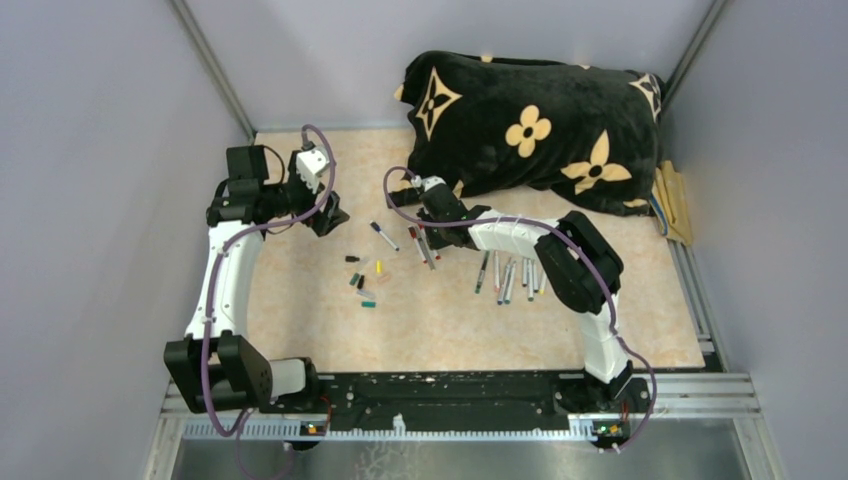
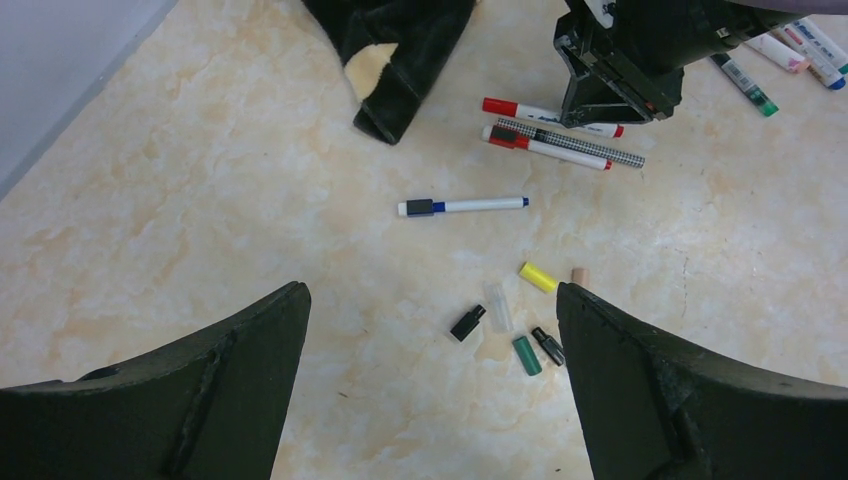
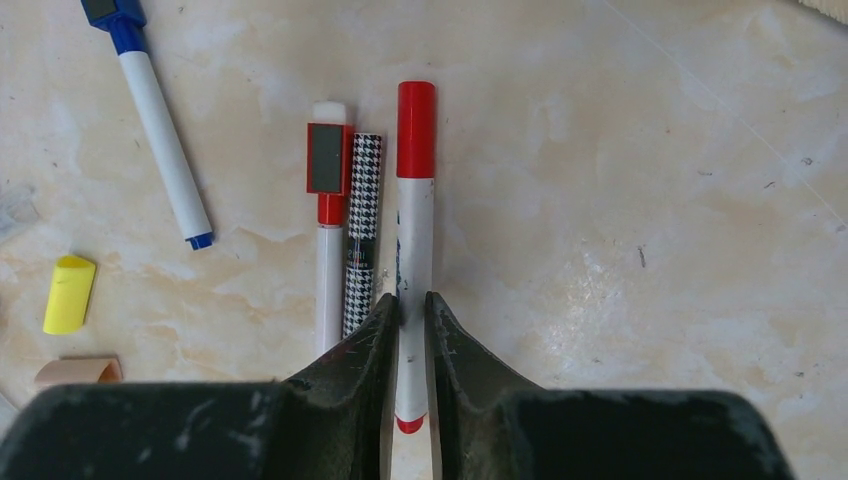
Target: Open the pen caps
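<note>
Top view: right gripper (image 1: 428, 212) sits low over pens by the flower pillow (image 1: 530, 125); left gripper (image 1: 327, 214) is apart.

Left wrist: left jaws spread wide, nothing held. Loose caps (image 2: 527, 355) lie on the table below, blue-capped pen (image 2: 463, 206) beyond.

Right wrist: jaws pinch the red-capped pen (image 3: 415, 220) at its barrel, red cap (image 3: 416, 130) on. Prob. the grasp step; next it needs a lift, then the left gripper pulls the cap. Houndstooth pen (image 3: 362, 230) lies just beside and may drag.

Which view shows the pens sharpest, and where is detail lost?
Right wrist view: sharpest, the red-capped pen crisp in the right gripper. Left wrist view: loose caps clear, left gripper a dark, featureless foreground. Top external view: even light, pens too small to read.
</note>
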Tool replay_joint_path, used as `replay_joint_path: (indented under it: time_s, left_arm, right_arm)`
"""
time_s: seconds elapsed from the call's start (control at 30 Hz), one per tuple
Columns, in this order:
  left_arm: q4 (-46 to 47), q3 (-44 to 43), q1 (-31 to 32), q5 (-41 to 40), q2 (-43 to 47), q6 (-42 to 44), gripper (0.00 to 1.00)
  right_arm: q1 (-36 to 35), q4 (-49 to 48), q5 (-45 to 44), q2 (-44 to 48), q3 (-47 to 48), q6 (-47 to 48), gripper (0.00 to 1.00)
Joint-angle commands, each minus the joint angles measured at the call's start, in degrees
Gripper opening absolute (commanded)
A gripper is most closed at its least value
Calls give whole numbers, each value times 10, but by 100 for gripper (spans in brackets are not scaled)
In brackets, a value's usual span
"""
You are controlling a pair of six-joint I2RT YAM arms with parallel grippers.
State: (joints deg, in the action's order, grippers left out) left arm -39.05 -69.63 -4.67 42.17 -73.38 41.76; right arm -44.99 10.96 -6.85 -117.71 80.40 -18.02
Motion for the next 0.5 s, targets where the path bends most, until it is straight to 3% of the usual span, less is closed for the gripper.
replay_joint_path:
  time_s: [0.0,0.1,0.3,0.47]
  left_arm:
    - [-2,3,-3,35,9,-1,98]
    - [-6,5,-3,42,9,-1,99]
    - [-12,23,-2,70,14,7,99]
    - [-20,45,1,105,7,25,99]
  right_arm:
    - [-4,-4,-15,-7,13,10,16]
    - [-4,-2,-19,-13,5,11,21]
    - [-4,-25,-30,2,-43,-1,20]
    - [2,-38,-29,56,-71,2,4]
